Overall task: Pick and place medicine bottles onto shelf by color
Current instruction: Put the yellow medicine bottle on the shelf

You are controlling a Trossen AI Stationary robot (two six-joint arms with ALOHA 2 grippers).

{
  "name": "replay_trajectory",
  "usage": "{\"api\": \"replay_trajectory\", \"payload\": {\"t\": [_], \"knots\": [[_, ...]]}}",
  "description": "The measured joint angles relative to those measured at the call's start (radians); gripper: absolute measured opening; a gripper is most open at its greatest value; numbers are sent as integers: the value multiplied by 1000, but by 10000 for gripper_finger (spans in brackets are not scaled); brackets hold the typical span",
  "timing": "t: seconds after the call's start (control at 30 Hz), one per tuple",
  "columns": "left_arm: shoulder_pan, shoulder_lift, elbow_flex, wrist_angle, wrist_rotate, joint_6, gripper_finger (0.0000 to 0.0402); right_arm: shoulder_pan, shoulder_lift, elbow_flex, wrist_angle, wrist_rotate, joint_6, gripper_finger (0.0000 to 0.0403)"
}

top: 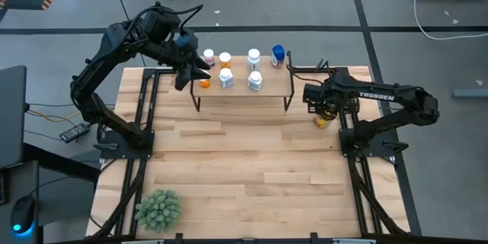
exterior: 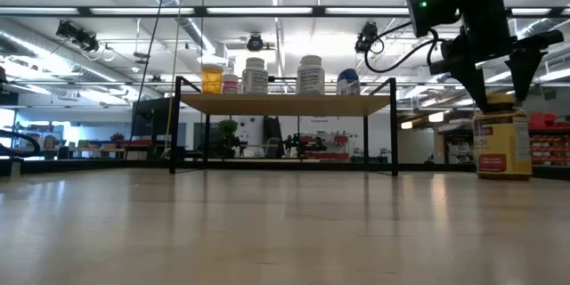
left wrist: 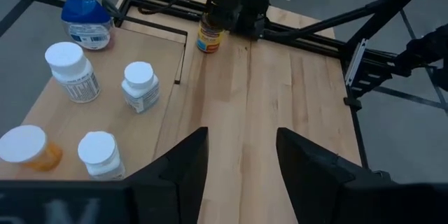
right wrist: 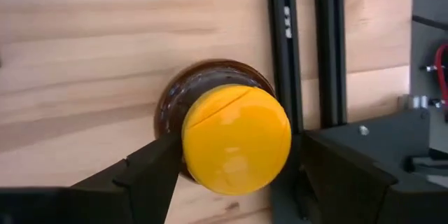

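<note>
Squarely between right fingers (right wrist: 280, 175): dark amber bottle (right wrist: 203, 87), round yellow cap (right wrist: 236, 138)

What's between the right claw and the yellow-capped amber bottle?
Nothing visible. The right claw is directly over the amber bottle, open fingers on either side of its yellow cap. The bottle stands on the table to the right of the shelf. The left claw hangs over the shelf's left end.
</note>
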Motion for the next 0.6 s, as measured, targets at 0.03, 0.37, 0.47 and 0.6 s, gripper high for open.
{"api": "replay_trajectory", "payload": {"t": [0.03, 0.37, 0.47, 0.6], "knots": [[0, 0, 0, 0, 0, -8, 174, -9, 0, -1, 9, 4, -9, 296], [0, 0, 0, -1, 0, -45, 174, -53, 0, -2, 89, 9, -51, 269], [0, 0, 0, -1, 0, -45, 172, -57, 0, -1, 89, 3, -59, 258], [0, 0, 0, -1, 0, -45, 173, -57, -1, 0, 89, -11, -86, 241]]}}
